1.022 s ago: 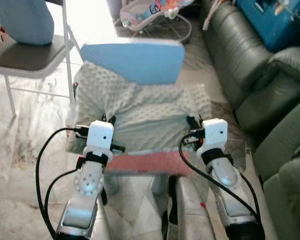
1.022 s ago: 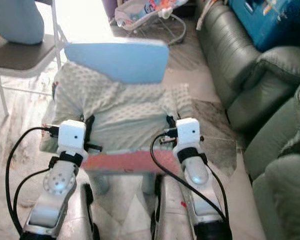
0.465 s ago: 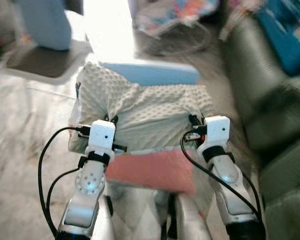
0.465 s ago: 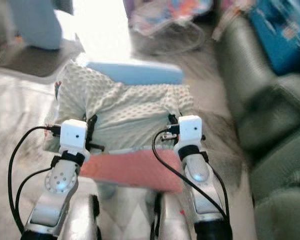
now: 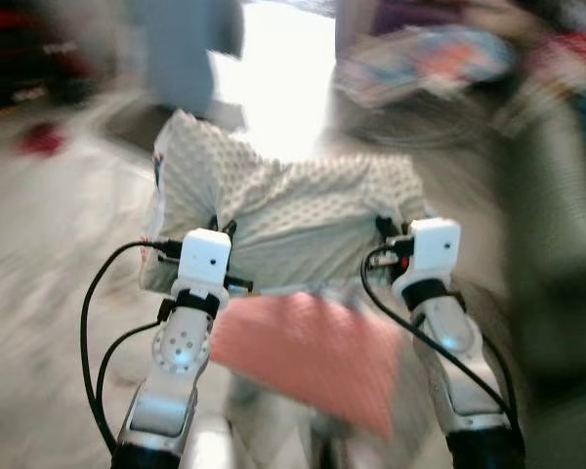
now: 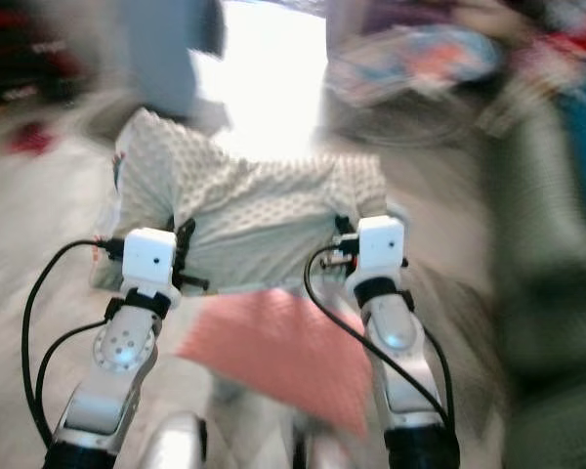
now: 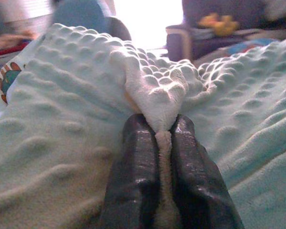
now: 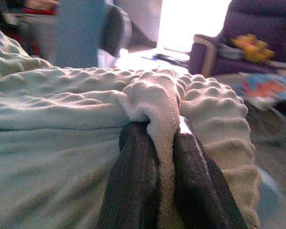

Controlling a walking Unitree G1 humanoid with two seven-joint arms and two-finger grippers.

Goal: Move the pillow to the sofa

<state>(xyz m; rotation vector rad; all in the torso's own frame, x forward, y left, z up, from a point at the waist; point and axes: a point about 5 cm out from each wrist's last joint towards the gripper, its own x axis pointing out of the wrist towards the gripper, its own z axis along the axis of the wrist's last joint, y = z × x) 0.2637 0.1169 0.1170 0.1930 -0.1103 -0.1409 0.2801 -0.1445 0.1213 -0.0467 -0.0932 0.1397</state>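
A pale green bumpy pillow (image 5: 283, 225) hangs in front of me, held up between both arms, with a pink surface (image 5: 313, 352) showing below its near edge. My left gripper (image 5: 218, 234) is shut on a fold of the pillow's left side; in the left wrist view its fingers (image 7: 143, 167) pinch a ridge of the fabric (image 7: 157, 98). On the pillow's right side my right gripper (image 5: 383, 231) is shut, and its fingers (image 8: 133, 181) clamp a rolled edge of the fabric (image 8: 157, 105).
The scene is heavily blurred by camera motion. A dark green sofa (image 5: 557, 254) runs along the right. A chair with a blue cushion stands at the back left, and a colourful baby bouncer (image 5: 430, 63) lies at the back right on the pale floor (image 5: 49, 293).
The whole view has swung and blurred as I turn. The blue board behind the pillow is almost out of sight. Both grippers keep their hold on the pillow.
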